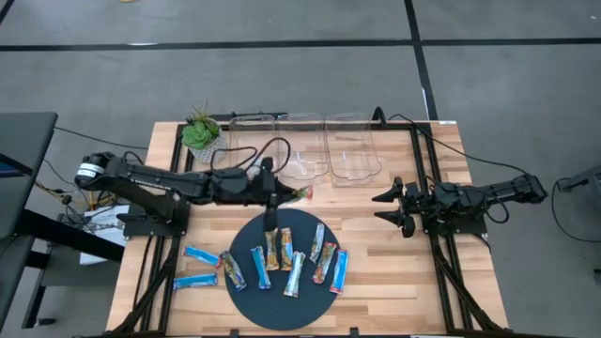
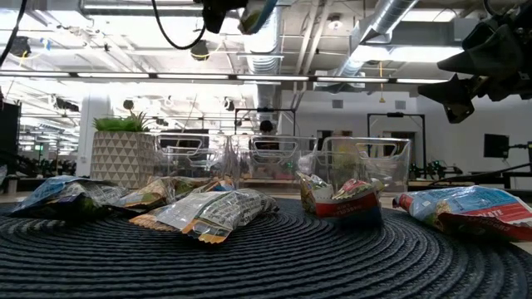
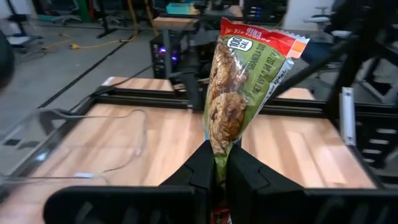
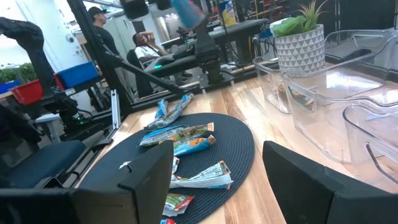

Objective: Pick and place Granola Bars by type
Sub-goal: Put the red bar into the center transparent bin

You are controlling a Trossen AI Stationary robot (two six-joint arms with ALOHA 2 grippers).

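1. The left claw [image 3: 217, 177] was pinched tight on one multicoloured bar [image 3: 239, 93]. The bar stuck out in front of the claw, with its red end farthest from the fingers [image 3: 249, 171].

2. In the high view, the left claw [image 1: 293, 193] was up in the air, between the dark round mat [image 1: 246, 300] and the row of clear bins [image 1: 352, 150]. The bins were just past the claw. The mat was on its other side.

3. The step in hand looked like the carry. One bar was picked up and on its way to a bin, but not dropped yet.

4. The next move would likely be to bring the claw over the bin near the plant. A bar like it already seemed to lie in the bin near the plant [image 4: 298, 34], though that was hard to tell. Then the fingers would need to open so the bar fell inside.

5. The other bars [image 1: 291, 263] lay on the mat, on the near side of the left claw. Two blue bars [image 1: 199, 268] lay off the mat on the wooden table [image 1: 451, 282].

6. The right claw [image 1: 399, 208] waited far off to the side of the left claw, over the right part of the table. Its fingers were spread wide and held nothing.

7. A slip could happen if the bar caught on a bin wall, so the claw should be well over the bin first.
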